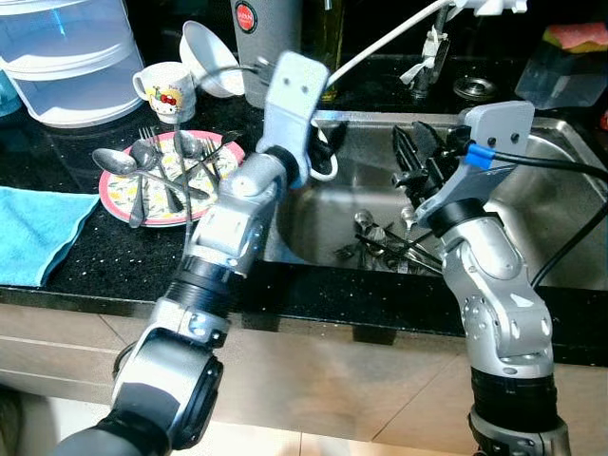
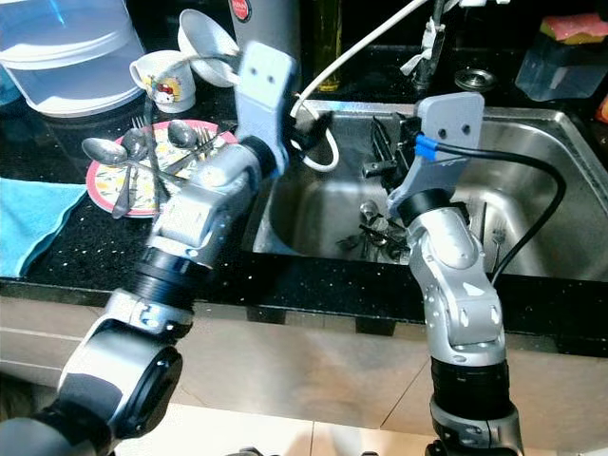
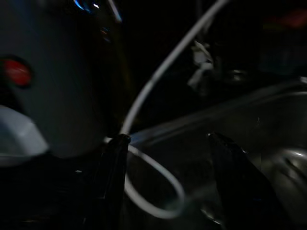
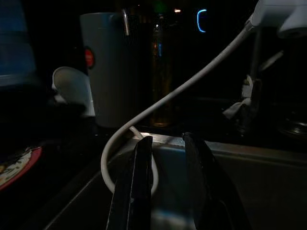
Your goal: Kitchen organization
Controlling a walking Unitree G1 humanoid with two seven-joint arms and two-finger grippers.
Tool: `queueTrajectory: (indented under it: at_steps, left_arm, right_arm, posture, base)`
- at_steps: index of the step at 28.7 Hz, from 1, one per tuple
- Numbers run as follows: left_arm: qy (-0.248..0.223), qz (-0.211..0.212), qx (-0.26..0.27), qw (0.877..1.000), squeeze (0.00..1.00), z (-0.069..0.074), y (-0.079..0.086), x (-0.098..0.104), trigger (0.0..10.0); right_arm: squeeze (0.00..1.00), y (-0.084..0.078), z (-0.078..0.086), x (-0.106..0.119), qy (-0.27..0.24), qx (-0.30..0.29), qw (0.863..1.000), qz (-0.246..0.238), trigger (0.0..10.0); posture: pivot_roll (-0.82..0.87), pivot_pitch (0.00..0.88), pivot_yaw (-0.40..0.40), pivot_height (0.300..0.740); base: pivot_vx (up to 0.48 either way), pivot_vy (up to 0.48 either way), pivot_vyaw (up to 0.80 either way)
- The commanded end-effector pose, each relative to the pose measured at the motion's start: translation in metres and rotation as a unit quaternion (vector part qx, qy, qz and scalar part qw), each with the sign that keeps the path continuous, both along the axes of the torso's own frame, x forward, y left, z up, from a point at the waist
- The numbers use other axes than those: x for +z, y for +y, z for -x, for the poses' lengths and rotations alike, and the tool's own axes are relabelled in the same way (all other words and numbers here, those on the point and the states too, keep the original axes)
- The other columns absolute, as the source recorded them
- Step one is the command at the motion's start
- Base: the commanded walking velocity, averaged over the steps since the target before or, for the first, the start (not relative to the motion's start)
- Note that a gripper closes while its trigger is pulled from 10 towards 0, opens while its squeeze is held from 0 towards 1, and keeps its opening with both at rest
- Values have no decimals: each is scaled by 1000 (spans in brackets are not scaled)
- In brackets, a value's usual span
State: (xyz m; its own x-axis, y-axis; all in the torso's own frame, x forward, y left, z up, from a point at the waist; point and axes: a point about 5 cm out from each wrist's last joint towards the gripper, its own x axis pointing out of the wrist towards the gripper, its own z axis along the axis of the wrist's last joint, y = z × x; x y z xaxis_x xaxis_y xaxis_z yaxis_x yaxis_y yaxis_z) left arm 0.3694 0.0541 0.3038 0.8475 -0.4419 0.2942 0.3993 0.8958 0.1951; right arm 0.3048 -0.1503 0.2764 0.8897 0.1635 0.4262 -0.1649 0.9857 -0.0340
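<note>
A pile of cutlery (image 1: 380,242) lies at the bottom of the steel sink (image 1: 541,204). More spoons and forks (image 1: 157,161) rest on a pink plate (image 1: 110,193) on the black counter to the left. My left gripper (image 3: 172,182) is at the sink's left rim, open, with a white cable loop (image 3: 158,206) lying between its fingers and nothing held. My right gripper (image 1: 418,160) hovers above the sink over the cutlery. Its fingers (image 4: 139,187) stand a little apart and are empty.
A mug (image 1: 169,90), a white bowl (image 1: 204,57) and a steel canister (image 1: 266,38) stand behind the plate. A clear plastic container (image 1: 66,57) is at the back left, and a blue towel (image 1: 33,233) at the counter's front left. The white cable (image 1: 380,43) runs over the sink's back.
</note>
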Motion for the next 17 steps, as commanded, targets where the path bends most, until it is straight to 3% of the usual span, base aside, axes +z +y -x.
queueTrajectory:
  at_steps: [1, 6, 11, 17]
  left_arm:
    - [1, -2, 40, 999, 0, 6, 11, -5, 10000]
    - [26, -13, 65, 997, 0, 14, 17, -17, 10000]
    - [49, -15, 86, 995, 0, 13, 21, -26, 10000]
    - [2, -39, 104, 994, 0, 9, 27, -9, 10000]
  right_arm:
    - [0, 1, 3, 0, -7, -2, 1000, -7, 10000]
    - [0, 1, 3, -1, -7, -5, 1000, -8, 10000]
    - [0, 1, 3, -2, -5, -7, 1000, -6, 10000]
    - [0, 1, 3, -2, -8, -7, 1000, -5, 10000]
  posture:
    - [23, 135, 80, 740]
    - [26, 131, 79, 740]
    - [26, 117, 80, 740]
    - [26, 105, 83, 740]
  base:
    - [0, 0, 0]
    - [0, 0, 0]
    - [0, 0, 0]
    - [0, 0, 0]
